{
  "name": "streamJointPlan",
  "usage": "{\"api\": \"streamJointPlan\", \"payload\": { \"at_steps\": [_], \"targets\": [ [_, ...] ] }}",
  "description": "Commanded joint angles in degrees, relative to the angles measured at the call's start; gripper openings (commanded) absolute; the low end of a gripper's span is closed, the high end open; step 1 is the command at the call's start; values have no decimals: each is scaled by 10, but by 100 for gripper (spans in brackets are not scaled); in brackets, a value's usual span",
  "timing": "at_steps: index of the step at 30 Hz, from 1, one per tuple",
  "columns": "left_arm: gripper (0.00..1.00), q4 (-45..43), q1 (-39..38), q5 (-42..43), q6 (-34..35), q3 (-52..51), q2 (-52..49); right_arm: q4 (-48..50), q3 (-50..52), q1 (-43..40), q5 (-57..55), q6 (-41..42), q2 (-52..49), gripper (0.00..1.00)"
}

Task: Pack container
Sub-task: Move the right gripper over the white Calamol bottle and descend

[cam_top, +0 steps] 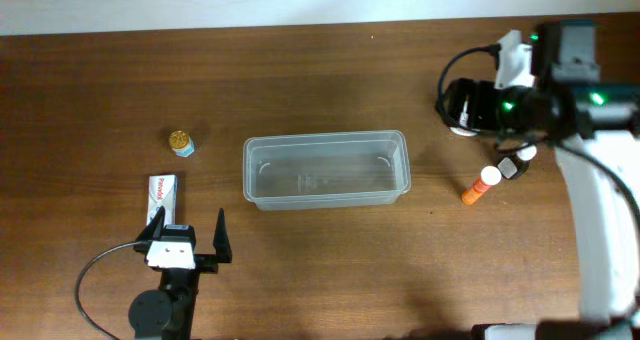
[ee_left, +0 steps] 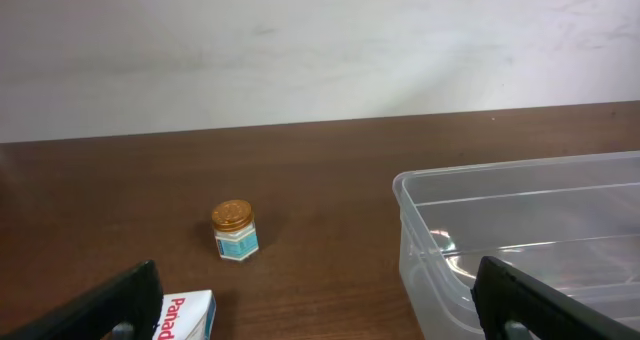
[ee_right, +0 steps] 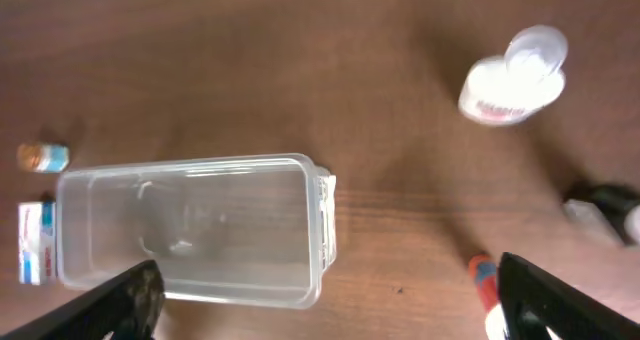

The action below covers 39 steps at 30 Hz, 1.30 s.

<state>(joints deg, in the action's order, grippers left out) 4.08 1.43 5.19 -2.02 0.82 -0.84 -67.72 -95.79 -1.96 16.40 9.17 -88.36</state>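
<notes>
Clear plastic, the container (cam_top: 325, 136) lies mid-desk (cam_top: 90, 90), open side up and empty. Its long axis runs left to right, parallel to the desk's far edge.

The left jaws stand wide apart and hold nothing. They are in front of the container's left end and clear of it. In the left wrist view, the container's far left corner shows between the fingers, closer to the right one.

The right jaws are also wide apart and empty, up off the desk beyond the container's right end. In the right wrist view, the container lies by the left finger.

Left of the container are a gold-lidded jar (cam_top: 181, 141) and, further forward, a white box (cam_top: 160, 192). Right of the container are an orange tube (cam_top: 479, 186) and, further back, a white bottle (ee_right: 512, 77).
</notes>
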Motion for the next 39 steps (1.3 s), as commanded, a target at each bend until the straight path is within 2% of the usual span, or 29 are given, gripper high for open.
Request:
{"api": "streamJointPlan", "payload": {
  "at_steps": [1,5,10,13,18,29,39],
  "targets": [
    [99,0,3,6,-9,-3,2,-5,-13,-4,-33,94,-36,93],
    [99,0,3,6,-9,-3,2,-9,-13,-4,-132,245,-65,93],
    [99,0,3,6,-9,-3,2,23,-13,-4,-160,334,-90,95],
    [99,0,3,6,-9,-3,2,49,-14,-5,-145,336,-104,98],
    [99,0,3,6,-9,-3,2,34,-48,-31,-107,318,-134,98],
    [99,0,3,6,-9,-3,2,-105,-221,-78,-87,240,-249,96],
    [100,0,3,6,-9,-3,2,-94,-232,-79,-87,241,-312,96]
  ]
}}
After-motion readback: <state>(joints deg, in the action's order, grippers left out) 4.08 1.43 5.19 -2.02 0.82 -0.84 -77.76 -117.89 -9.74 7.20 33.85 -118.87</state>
